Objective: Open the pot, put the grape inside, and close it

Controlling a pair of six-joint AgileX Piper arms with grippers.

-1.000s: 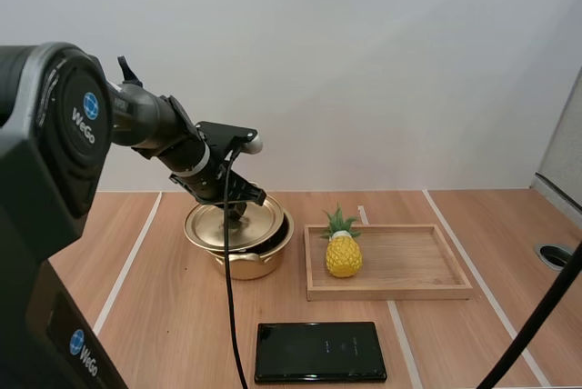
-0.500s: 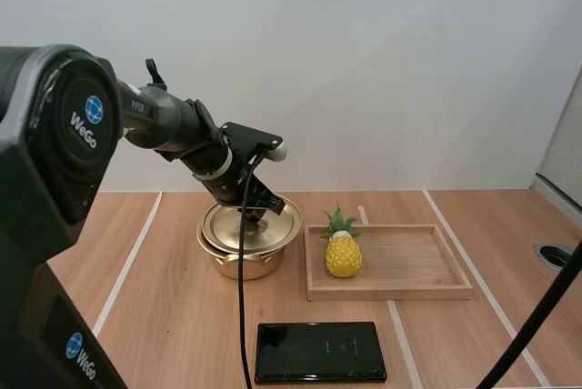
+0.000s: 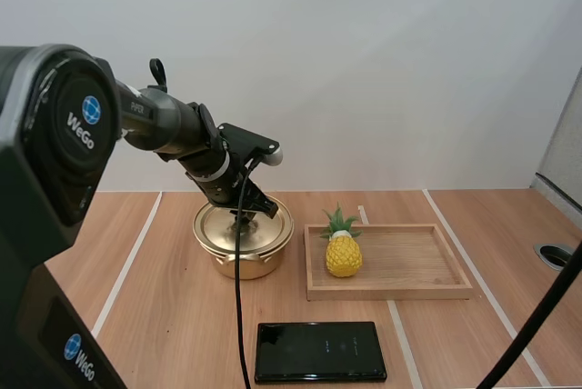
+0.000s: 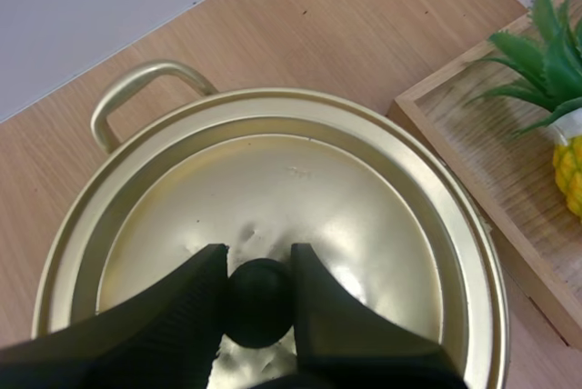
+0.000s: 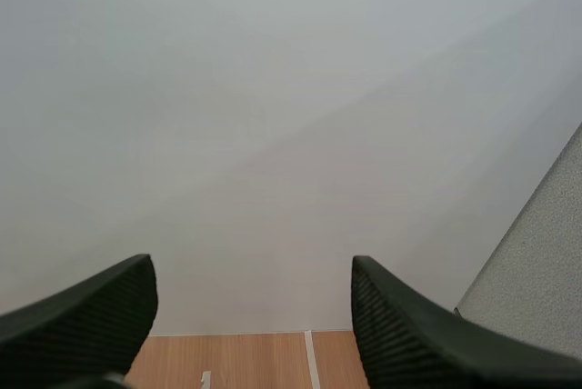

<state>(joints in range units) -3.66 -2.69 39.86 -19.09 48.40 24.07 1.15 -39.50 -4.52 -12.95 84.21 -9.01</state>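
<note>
Roughly mid-desk, left of centre, stands a gold pot (image 3: 242, 264) with its lid (image 3: 218, 226) resting on it. In the left wrist view the lid (image 4: 300, 189) lies ringed evenly by the pot's rim, and one looped handle (image 4: 145, 89) of the pot sticks out on the far side. A small black knob (image 4: 260, 309) rises from the lid's middle.

The left end effector (image 3: 244, 216) reaches down from its arm onto that knob. Up close, the left end effector (image 4: 258, 262) has its two black fingers (image 4: 182, 307) narrowed on the knob, one pressed to each side of it.

Just to the right of the pot, apart from it, lies a shallow wooden tray (image 3: 391, 294). A yellow pineapple (image 3: 343, 254) with a green crown lies on its side in the tray's left end (the end nearest the pot). A flat black slab (image 3: 320, 351), a phone or tablet with a dark screen, lies on the desk (image 3: 164, 316) in front of the tray.

The right end effector (image 5: 253, 266) is held well away from all of this, its fingers wide apart with nothing between them, facing a plain pale wall.
</note>
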